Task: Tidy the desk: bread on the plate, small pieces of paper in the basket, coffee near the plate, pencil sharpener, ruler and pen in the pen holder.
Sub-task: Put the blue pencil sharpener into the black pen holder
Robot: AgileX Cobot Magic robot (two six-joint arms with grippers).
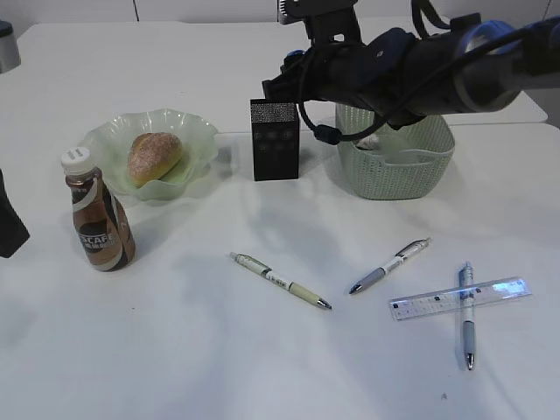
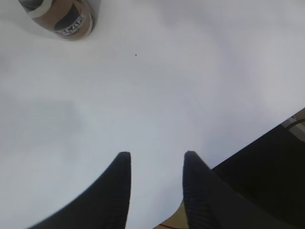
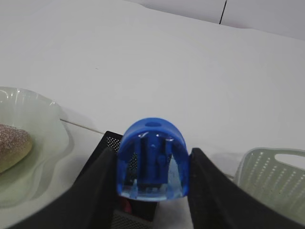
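Your right gripper (image 3: 152, 164) pinches the blue pencil sharpener (image 3: 152, 160) between its jaws, above the pen holder (image 1: 275, 140); the sharpener hides most of the holder's mouth. Your left gripper (image 2: 156, 162) hangs over the bare bench (image 2: 190, 86) with jaws spread and empty, and the coffee (image 2: 64, 16) is cut off at the frame's top.

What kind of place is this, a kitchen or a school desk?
Probably a desk set up for robot practice: a plain white tabletop with pens, a ruler and a mesh pen holder, plus a snack.
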